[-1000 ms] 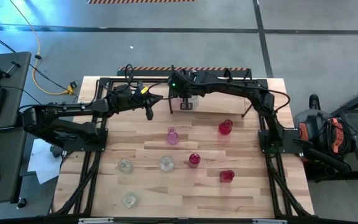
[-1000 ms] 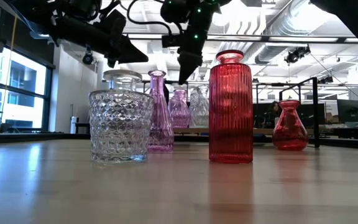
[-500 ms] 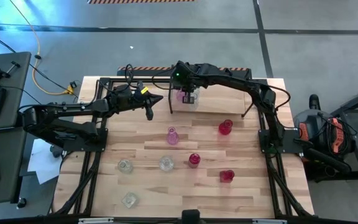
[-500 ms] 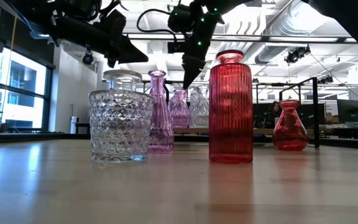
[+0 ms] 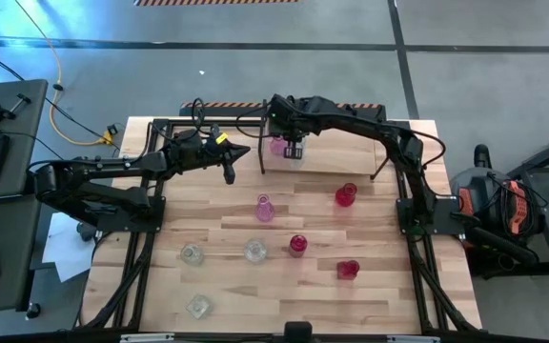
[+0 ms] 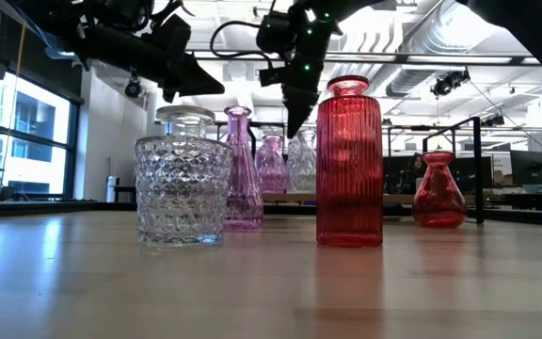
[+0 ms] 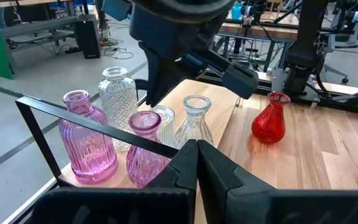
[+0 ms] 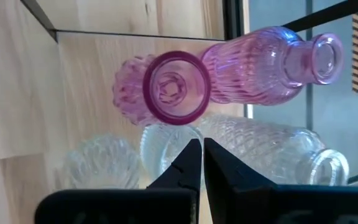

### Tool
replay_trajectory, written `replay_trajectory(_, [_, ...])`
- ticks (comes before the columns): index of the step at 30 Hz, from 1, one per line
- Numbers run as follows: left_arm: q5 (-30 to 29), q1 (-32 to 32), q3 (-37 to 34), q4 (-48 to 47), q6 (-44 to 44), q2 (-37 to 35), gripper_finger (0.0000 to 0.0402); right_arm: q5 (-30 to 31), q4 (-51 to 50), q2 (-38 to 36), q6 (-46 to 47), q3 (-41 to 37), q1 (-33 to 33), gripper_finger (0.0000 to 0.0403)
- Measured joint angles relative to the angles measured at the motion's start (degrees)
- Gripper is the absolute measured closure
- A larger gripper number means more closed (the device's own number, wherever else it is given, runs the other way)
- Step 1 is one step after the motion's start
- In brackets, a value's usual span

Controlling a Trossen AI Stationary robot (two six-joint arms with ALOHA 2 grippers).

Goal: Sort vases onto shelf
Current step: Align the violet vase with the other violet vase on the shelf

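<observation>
The shelf point(image 7: 42, 107) stands at the table's far edge, its frame black. On it are two pink vases point(image 7: 89, 142) point(image 7: 143, 146) and several clear ones point(image 7: 117, 99). My right gripper point(image 5: 294, 150) hovers above them, fingers shut and pointing down; its wrist view looks into a pink vase's mouth point(image 8: 175, 87). It touches nothing. My left gripper point(image 5: 229, 172) is shut and raised over the table, left of the shelf. On the table stand a pink vase point(image 5: 264, 208), three red or magenta ones point(image 5: 346, 195) point(image 5: 298, 245) point(image 5: 348, 270) and three clear ones point(image 5: 192, 254) point(image 5: 254, 251) point(image 5: 197, 306).
Both arms' black base frames run along the table's left and right sides point(image 5: 132, 276) point(image 5: 427, 276). Bare wood lies between the shelf and the standing vases. In the low view a cut-glass vase point(image 6: 183, 188) and a ribbed red vase point(image 6: 349, 160) stand nearest.
My right gripper has shifted a little toward the table's right and far edge above the shelf. The left arm and the vases on the table have kept still.
</observation>
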Motion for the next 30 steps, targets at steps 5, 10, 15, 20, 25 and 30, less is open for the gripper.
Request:
replay_trajectory(5, [0.0, 0.0, 0.0, 0.0, 0.0, 0.0, 0.0402, -1.05, -0.35, 0.0, 0.65, -0.02, 0.0, 0.0403])
replay_trajectory(10, [0.0, 0.0, 0.0, -0.01, -0.01, 0.0, 0.0402, -2.74, -0.33, 0.0, 0.91, -0.02, 0.0, 0.0402])
replay_trajectory(15, [0.0, 0.0, 0.0, -0.02, -0.02, 0.0, 0.0402, -3.69, -0.26, 0.02, 1.11, -0.02, 0.0, 0.0403])
replay_trajectory(20, [0.56, 0.0, 0.0, -0.01, -0.02, 0.0, 0.0402, -4.05, -0.2, 0.02, 1.11, -0.02, 0.0, 0.0403])
replay_trajectory(25, [0.98, 0.0, 0.0, -0.01, -0.04, 0.0, 0.0402, -5.49, 0.34, 0.04, 1.12, -0.02, 0.0, 0.0403])
replay_trajectory(30, [1.01, 0.0, 0.0, -0.02, -0.04, 0.0, 0.0402, -5.83, 0.59, 0.04, 1.11, -0.04, 0.0, 0.0403])
